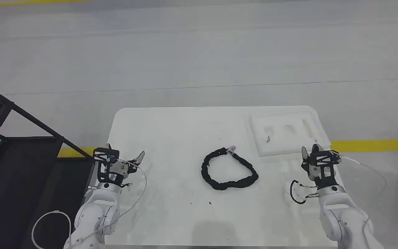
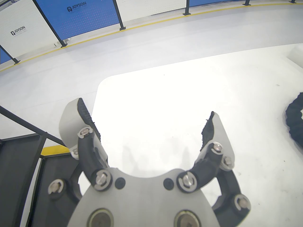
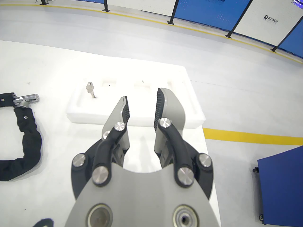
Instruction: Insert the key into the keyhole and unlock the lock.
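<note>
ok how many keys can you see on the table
1. The key stands in the white foam tray, at its end nearest the chain lock. Another lying flat in the tray could be hidden.

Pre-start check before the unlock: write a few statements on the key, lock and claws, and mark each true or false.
1. The key sits in the tray. True.
2. The right claw holds the key. False: it is open and empty.
3. The lock lies on the table, outside the tray. True.
4. The left claw is shut on the lock. False: it is open and apart from the lock.
5. The key is in the keyhole. False: it is in the tray, apart from the lock.
</note>
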Controlling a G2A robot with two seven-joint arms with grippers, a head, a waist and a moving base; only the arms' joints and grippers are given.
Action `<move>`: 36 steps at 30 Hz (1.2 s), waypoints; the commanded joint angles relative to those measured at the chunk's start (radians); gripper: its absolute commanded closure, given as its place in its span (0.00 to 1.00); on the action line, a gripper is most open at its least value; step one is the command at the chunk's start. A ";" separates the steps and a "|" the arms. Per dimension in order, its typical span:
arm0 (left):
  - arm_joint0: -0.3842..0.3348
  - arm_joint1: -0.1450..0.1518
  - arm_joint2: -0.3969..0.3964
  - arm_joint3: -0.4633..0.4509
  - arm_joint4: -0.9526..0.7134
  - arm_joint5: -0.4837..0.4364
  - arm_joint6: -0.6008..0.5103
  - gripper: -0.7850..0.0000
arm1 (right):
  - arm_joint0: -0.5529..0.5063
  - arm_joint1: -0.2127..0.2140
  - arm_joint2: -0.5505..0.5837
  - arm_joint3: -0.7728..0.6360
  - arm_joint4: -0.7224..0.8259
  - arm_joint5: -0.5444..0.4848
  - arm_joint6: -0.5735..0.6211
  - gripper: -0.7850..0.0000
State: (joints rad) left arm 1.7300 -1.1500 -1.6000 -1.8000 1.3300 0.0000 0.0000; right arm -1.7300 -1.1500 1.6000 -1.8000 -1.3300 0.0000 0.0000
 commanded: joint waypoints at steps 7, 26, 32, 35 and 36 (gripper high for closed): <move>0.000 0.000 0.000 0.000 0.000 0.000 0.000 0.00 | 0.000 0.000 0.000 0.000 0.000 0.000 0.000 0.70; 0.000 0.000 0.000 0.000 0.000 0.000 0.000 0.00 | 0.074 0.005 0.011 0.024 -0.005 -0.099 0.139 0.00; 0.000 0.000 0.000 0.000 0.000 0.000 0.000 0.00 | 0.140 0.009 0.005 0.028 -0.059 -0.138 0.243 0.00; 0.000 0.000 0.000 0.000 0.000 0.000 0.000 0.00 | 0.173 0.010 0.003 0.033 -0.069 -0.151 0.288 0.00; 0.000 0.000 0.000 0.000 0.000 0.000 0.000 0.00 | 0.184 0.011 0.003 0.036 -0.067 -0.160 0.301 0.00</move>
State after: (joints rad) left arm 1.7300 -1.1500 -1.6000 -1.8000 1.3300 0.0000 0.0000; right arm -1.5579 -1.1399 1.6032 -1.7668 -1.3996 -0.1508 0.2858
